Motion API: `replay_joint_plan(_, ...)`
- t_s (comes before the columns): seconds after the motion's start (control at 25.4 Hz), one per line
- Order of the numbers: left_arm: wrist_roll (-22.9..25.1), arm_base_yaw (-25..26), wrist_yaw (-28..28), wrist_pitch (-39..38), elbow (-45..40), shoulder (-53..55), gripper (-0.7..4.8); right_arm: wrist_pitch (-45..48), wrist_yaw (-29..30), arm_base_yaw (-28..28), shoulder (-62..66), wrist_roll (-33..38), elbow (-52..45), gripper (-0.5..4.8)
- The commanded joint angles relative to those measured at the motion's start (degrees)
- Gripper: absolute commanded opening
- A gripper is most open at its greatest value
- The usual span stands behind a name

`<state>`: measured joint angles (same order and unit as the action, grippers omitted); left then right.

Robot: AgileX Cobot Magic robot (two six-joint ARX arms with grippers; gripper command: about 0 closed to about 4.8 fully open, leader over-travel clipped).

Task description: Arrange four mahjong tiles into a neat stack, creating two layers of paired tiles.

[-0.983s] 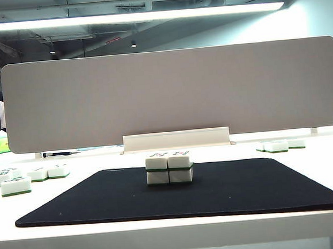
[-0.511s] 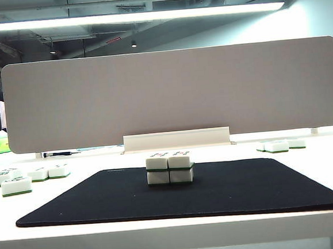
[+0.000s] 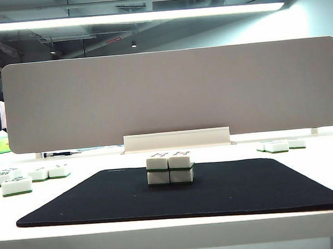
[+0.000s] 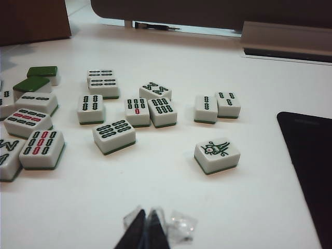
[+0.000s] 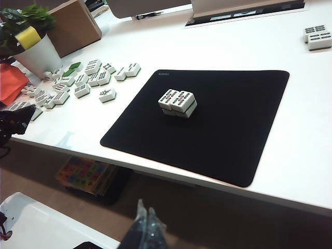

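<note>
With my left claw point(image 4: 148, 228) pinched shut and empty above loose tiles point(image 4: 114, 136) and my right claw point(image 5: 148, 228) likewise closed off the table's edge, the stack point(image 3: 169, 168) sits unmoved mid-frame on the black mat point(image 3: 246, 187).

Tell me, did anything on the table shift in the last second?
Nothing visibly moved. The stack sits on the black mat just as before, and the loose tiles off the mat lie unchanged. The left gripper and right gripper are shut, holding nothing.
</note>
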<state>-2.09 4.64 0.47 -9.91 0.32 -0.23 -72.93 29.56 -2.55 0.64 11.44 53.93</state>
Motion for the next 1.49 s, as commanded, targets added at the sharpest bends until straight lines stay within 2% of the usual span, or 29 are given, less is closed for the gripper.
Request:
replay_joint_plan(0.04,0.1,0.0,0.3,-1.1,0.0,0.3,-0.06,0.7,0.0,0.0,-0.7,-0.2,0.1,-0.01)
replay_joint_plan(0.16,-1.5,0.0,0.7,-0.7,0.0,0.3,-0.06,0.7,0.0,0.0,-0.7,-0.2,0.1,-0.01)
replay_joint_plan(0.71,-1.4,0.0,0.7,-0.7,0.0,0.3,-0.06,0.7,0.0,0.0,-0.7,-0.2,0.1,-0.01)
replay_joint_plan(0.83,-1.4,0.0,0.7,-0.7,0.0,0.3,-0.06,1.8,-2.6,0.0,-0.7,-4.7,-0.1,-0.01)
replay_joint_plan(0.94,-1.4,0.0,0.7,-0.7,0.0,0.3,-0.06,11.5,-9.2,0.0,-0.7,-3.9,-4.6,-0.01)
replay_joint_plan(1.1,-1.4,0.0,0.7,-0.7,0.0,0.3,-0.06,23.2,-11.0,0.0,-0.7,-1.8,-12.8,-0.01)
replay_joint_plan(1.18,-1.4,0.0,0.7,-0.7,0.0,0.3,-0.06,35.0,-12.3,0.0,-0.7,3.0,-20.4,-0.01)
replay_joint_plan(1.3,-1.4,0.0,0.7,-0.7,0.0,0.3,-0.06,48.1,-14.7,0.0,-0.7,5.7,-28.6,-0.01)
replay_joint_plan(1.38,-1.4,0.0,0.7,-0.7,0.0,0.3,-0.06,53.9,-15.9,0.0,-0.7,5.7,-33.4,-0.01)
replay_joint_plan(1.42,-1.4,0.0,0.7,-0.7,0.0,0.3,-0.06,57.7,-18.3,0.0,-0.7,5.8,-37.9,-0.01)
replay_joint_plan(1.49,-1.4,0.0,0.7,-0.7,0.0,0.3,-0.06,59.8,-21.8,0.0,-0.7,6.8,-41.4,-0.01)
